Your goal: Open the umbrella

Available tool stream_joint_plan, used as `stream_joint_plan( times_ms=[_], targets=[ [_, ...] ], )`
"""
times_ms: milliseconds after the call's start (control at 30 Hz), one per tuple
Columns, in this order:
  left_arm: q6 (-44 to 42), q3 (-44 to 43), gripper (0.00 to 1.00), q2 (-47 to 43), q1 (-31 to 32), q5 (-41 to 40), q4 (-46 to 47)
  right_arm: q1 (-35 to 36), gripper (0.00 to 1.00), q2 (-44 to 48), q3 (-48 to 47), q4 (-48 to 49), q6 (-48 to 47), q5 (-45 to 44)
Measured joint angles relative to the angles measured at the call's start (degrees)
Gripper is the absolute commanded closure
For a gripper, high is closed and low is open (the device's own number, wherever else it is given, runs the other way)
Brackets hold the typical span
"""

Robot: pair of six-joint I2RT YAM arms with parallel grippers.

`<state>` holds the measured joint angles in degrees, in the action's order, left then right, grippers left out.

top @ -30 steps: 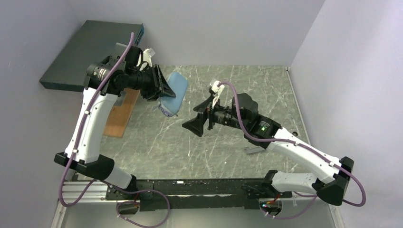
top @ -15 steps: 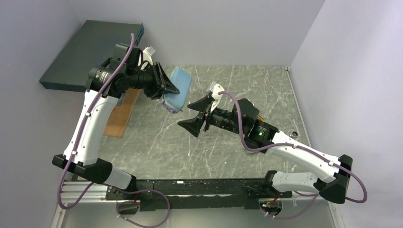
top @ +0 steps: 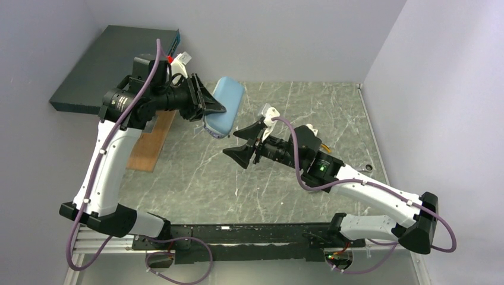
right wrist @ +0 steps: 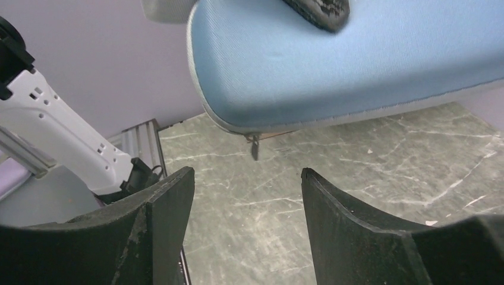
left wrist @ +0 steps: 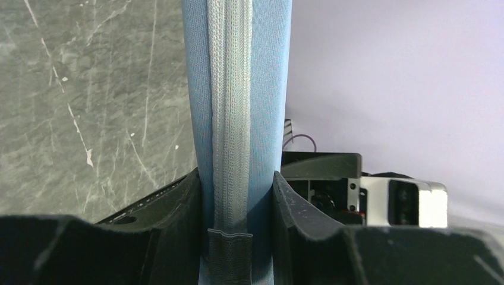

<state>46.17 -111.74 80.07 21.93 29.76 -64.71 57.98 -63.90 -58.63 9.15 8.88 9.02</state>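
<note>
The left fingers (left wrist: 178, 217), black moulded plastic with broad curved pads, pinch the narrow edge of the slate-blue, soft-sided oblong umbrella pouch (left wrist: 238, 89). One pad presses each flat face, and the grey woven zip seam (left wrist: 230, 130) runs straight up between them. The right fingers (right wrist: 166, 219) are spread wide and hold nothing. Just beyond them hangs the rounded end of the pouch, with a small dark zip pull (right wrist: 254, 147) dangling below its piped rim.

Over the last second the left arm has raised and turned the pouch, carrying it higher above the grey, veined, stone-look bench (top: 333, 113). The right arm has barely moved, and its spread fingers still face the pouch's lower end, near but not touching. I judge that one arm is steadying the case while the other lines up on the pull to unzip it. The umbrella itself is hidden inside, so opening has not begun.

The fabric looks padded, finely knit and yielding. The pull is tiny and hangs free, so it is likely hard to catch. A dark teal flat box (top: 113, 59) and a brown wooden board (top: 151, 142) lie behind the left arm.
</note>
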Motion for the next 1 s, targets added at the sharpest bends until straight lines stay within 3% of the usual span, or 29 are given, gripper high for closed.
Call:
stream_joint_plan(
  times_ms=[133,300,567,1000],
  targets=[
    [-0.26,0.00,1.00,-0.44,0.00,1.03,0.52,0.00,0.35,0.15,1.81,1.44,-1.86,-0.90],
    [-0.83,0.09,1.00,-0.98,0.00,2.10,0.72,0.22,0.48,0.79,3.02,2.73,-5.95,-2.19],
    [-1.14,1.29,1.00,-1.55,0.00,3.04,1.51,0.26,0.60,0.72,2.49,3.37,-9.57,-2.14],
    [-1.51,3.21,1.00,-1.73,0.00,3.13,2.25,0.74,0.65,0.11,-0.26,2.38,-9.60,-1.01]
  ],
)
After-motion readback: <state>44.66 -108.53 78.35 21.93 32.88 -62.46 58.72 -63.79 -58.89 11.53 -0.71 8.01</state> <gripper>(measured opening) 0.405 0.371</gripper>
